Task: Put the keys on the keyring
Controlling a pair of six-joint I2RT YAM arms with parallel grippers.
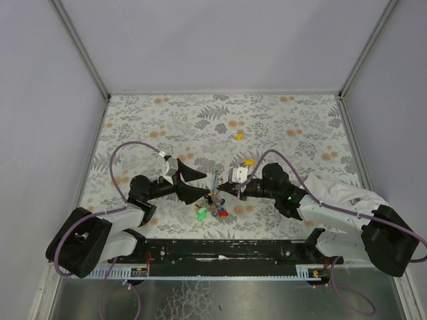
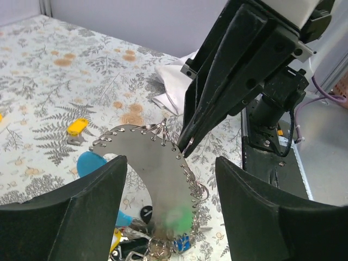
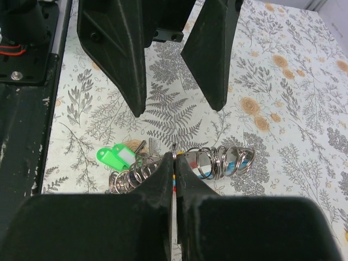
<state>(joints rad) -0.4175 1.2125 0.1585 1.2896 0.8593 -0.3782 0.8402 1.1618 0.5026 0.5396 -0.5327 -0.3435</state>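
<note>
A cluster of capped keys (image 1: 215,210) lies between the arms, with a green tag (image 1: 201,215) and a red cap (image 1: 223,213). A curved grey metal strip (image 2: 157,168), edged with several small silvery rings, rises from the cluster. My right gripper (image 1: 219,190) is shut on the strip's ringed edge (image 3: 174,148); its tip shows in the left wrist view (image 2: 187,147). My left gripper (image 1: 203,185) is open and empty, its fingers either side of the strip (image 2: 169,168) without touching it. Silvery rings (image 2: 157,247) at the cluster are blurred. Two yellow keys (image 1: 239,135) (image 1: 249,162) lie apart, further back.
A blue tag (image 2: 89,163) and a yellow key (image 2: 77,126) lie left of the strip. The green tag (image 3: 117,156) lies by the rings. A loose white cloth lies on the right. The arms' black base rail (image 1: 227,250) runs along the near edge.
</note>
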